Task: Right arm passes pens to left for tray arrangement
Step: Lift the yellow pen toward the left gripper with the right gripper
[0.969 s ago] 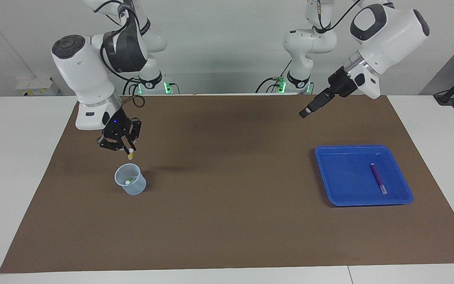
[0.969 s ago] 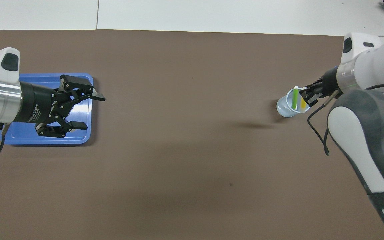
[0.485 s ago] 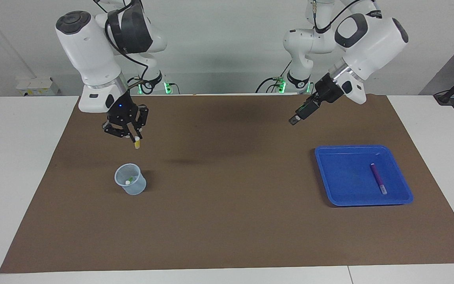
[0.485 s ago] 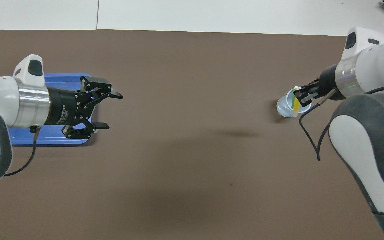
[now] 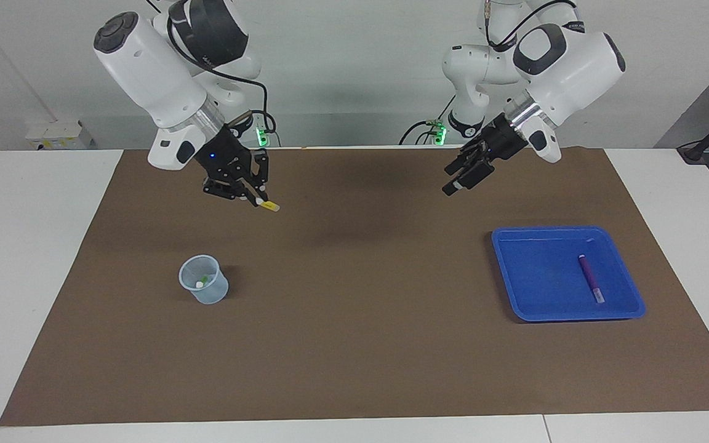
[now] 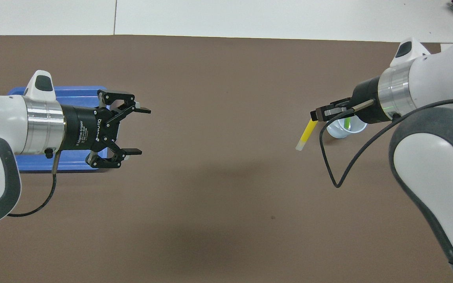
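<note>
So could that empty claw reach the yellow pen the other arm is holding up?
Probably yes. The left claw is open and points toward the yellow pen, which sticks out of the right claw. Only bare brown mat lies below the gap between them.

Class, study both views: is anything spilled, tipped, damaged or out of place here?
Nothing stands out. The cup stands upright with the green pen in it, the purple pen lies flat in the blue tray, the right claw holds the yellow pen over the mat, and the left claw is open.
</note>
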`<state>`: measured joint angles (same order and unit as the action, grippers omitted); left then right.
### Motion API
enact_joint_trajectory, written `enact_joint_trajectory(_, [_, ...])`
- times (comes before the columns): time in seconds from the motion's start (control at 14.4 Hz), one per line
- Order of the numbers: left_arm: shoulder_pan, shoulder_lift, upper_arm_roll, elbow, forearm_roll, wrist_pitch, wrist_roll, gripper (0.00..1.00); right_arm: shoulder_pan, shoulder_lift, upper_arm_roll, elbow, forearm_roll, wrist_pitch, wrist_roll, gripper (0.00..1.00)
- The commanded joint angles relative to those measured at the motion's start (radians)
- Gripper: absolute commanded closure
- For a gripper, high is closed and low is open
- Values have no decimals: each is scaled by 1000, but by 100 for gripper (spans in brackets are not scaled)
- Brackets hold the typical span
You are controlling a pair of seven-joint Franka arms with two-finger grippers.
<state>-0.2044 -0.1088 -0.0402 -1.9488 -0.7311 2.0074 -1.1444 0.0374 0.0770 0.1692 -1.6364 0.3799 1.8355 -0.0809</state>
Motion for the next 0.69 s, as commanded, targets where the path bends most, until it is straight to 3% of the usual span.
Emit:
enact_joint_trajectory(0.0, [-30,-28,5,-35,-25,71,-142,4,-8,-5,52,7,71,5,178,100])
enact_joint_trajectory(0.28, [-73,-14,6,-36,-34,162,-287,5,18,-2,113,6,151,114,471,100])
enact_joint_trajectory(0.48, [-89,-8,6,-32,-34,180,-314,5,84,0,113,3,194,210,666,100])
enact_joint_trajectory(0.62, [-154,3,6,-27,-33,264,-385,5,117,3,113,-5,206,301,762,100])
